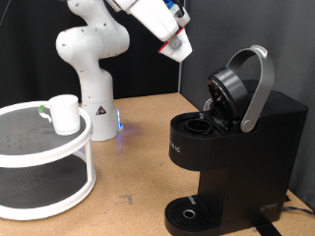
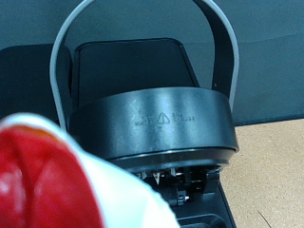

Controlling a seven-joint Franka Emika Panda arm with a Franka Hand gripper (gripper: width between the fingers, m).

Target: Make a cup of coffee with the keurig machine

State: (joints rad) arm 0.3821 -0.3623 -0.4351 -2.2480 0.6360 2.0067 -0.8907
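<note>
The keurig machine [image 1: 236, 152] stands at the exterior view's right with its silver-grey lid handle [image 1: 258, 84] raised and the pod chamber [image 1: 202, 125] open. My gripper [image 1: 178, 49] hangs high above and to the exterior view's left of the open lid, shut on a small white pod with a red top [image 1: 174, 42]. In the wrist view that pod [image 2: 57, 180] fills the near corner, blurred, with the keurig machine's raised lid [image 2: 152, 123] straight beyond it. The cup [image 1: 65, 113], a plain white mug, sits upright on the top tier of a rack at the exterior view's left.
A white round two-tier rack [image 1: 39, 147] occupies the exterior view's left. The arm's white base [image 1: 94, 93] stands behind it on the wooden table. The machine's circular drip tray [image 1: 187, 213] holds nothing. A cable [image 1: 295, 208] trails from the machine's right side.
</note>
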